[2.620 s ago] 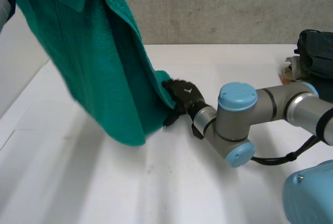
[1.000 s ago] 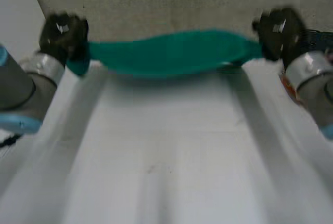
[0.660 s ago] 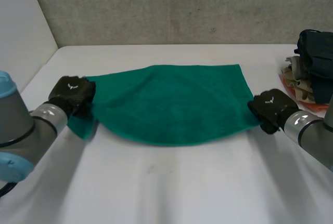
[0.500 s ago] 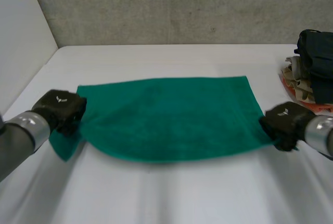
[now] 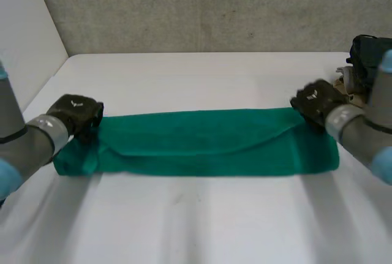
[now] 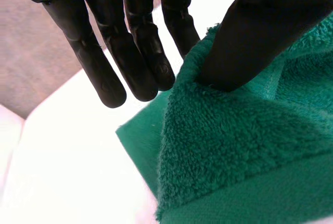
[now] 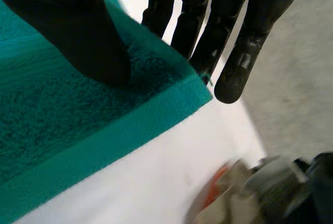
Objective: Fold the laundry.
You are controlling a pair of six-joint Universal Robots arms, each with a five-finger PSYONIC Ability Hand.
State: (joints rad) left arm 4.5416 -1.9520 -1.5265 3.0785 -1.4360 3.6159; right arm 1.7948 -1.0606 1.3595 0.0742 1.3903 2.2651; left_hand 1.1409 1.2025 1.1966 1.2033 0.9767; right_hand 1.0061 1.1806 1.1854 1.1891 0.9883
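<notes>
A green towel (image 5: 202, 144) lies on the white table (image 5: 196, 215) as a long band, doubled over lengthwise. My left hand (image 5: 76, 114) is at its far left corner and my right hand (image 5: 313, 101) at its far right corner. In the left wrist view the thumb (image 6: 250, 37) presses the towel's (image 6: 244, 146) upper layer against the straight fingers (image 6: 130, 52) behind the edge. In the right wrist view the thumb (image 7: 67, 31) sits on the towel's (image 7: 62, 125) corner, with the fingers (image 7: 229, 31) just past it, pinching the cloth.
A pile of dark and light clothes (image 5: 367, 68) sits at the table's right edge, close beside my right arm, and shows beyond the towel's corner as blurred clothes (image 7: 270, 182). A concrete wall (image 5: 202, 7) runs behind the table. A white side wall (image 5: 24, 49) stands at the left.
Both hands swung the towel out flat on the table, then carried its near edge away from me onto the far edge. The spread towel is now a doubled band.
</notes>
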